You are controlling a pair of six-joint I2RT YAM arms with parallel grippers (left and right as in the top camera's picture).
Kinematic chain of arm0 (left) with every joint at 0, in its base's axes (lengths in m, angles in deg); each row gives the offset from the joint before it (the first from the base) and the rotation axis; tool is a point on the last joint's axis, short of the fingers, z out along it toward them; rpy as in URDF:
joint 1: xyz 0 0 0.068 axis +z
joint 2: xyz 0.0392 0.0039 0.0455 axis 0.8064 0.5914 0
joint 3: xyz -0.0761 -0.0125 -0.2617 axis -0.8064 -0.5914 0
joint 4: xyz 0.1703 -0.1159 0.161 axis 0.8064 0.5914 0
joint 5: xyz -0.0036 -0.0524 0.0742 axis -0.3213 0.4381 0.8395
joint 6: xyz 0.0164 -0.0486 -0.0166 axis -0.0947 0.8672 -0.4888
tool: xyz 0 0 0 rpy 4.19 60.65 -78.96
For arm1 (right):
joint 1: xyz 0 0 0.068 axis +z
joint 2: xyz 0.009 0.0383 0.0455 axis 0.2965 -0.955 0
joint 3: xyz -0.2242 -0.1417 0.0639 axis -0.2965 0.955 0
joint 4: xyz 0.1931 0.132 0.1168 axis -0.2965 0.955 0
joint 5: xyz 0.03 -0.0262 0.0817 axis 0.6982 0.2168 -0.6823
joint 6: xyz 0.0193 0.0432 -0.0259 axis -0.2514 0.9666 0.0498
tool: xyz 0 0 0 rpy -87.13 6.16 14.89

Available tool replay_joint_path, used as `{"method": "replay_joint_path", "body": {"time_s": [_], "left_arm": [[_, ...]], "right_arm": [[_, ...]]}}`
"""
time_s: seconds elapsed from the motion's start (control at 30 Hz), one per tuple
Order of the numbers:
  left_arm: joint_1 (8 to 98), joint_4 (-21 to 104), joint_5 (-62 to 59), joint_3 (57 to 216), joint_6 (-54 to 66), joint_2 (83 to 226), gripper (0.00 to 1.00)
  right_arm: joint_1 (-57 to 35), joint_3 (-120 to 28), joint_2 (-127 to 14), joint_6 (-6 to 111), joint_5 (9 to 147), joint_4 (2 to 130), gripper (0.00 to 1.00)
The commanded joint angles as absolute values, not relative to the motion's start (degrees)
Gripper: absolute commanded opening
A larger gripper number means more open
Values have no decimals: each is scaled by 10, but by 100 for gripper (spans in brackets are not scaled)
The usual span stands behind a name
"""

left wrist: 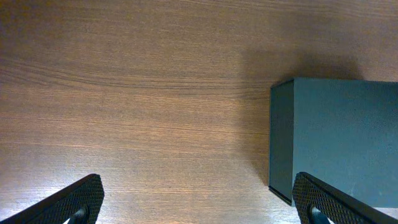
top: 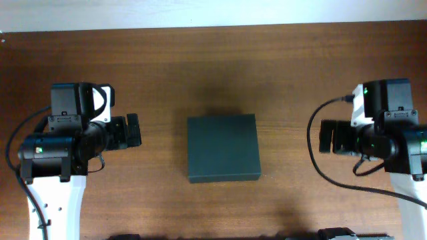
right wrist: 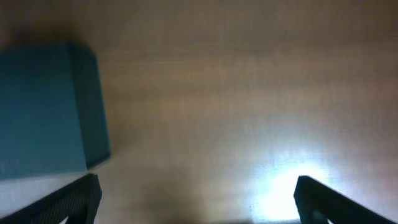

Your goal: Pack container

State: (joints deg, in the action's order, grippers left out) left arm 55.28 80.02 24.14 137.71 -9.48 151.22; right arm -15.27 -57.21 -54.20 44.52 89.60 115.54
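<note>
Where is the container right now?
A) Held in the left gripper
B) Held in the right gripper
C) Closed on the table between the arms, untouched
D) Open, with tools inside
C: the container lies shut on the table, with the left gripper and right gripper open and clear of it on either side.

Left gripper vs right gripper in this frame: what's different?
The left gripper sits left of the container, pointing right; the right gripper sits right of it, pointing left. The left arm's cable loops on its outer side, away from the container; the right arm's cable loops inward, toward the container. Shared: both are wide open, empty, and apart from the container.
</note>
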Motion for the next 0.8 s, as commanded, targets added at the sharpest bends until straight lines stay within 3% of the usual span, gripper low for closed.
{"method": "replay_joint_path", "body": {"time_s": [0.0, 0.37, 0.77], "left_arm": [[556, 799, 233, 1374, -96, 1514, 99], [556, 799, 233, 1374, -96, 1514, 99], [556, 799, 233, 1374, -96, 1514, 99]], "right_arm": [[-150, -571, -536, 449, 891, 1105, 99], [-150, -503, -411, 447, 892, 821, 99], [-150, -164, -143, 448, 863, 485, 99]]}}
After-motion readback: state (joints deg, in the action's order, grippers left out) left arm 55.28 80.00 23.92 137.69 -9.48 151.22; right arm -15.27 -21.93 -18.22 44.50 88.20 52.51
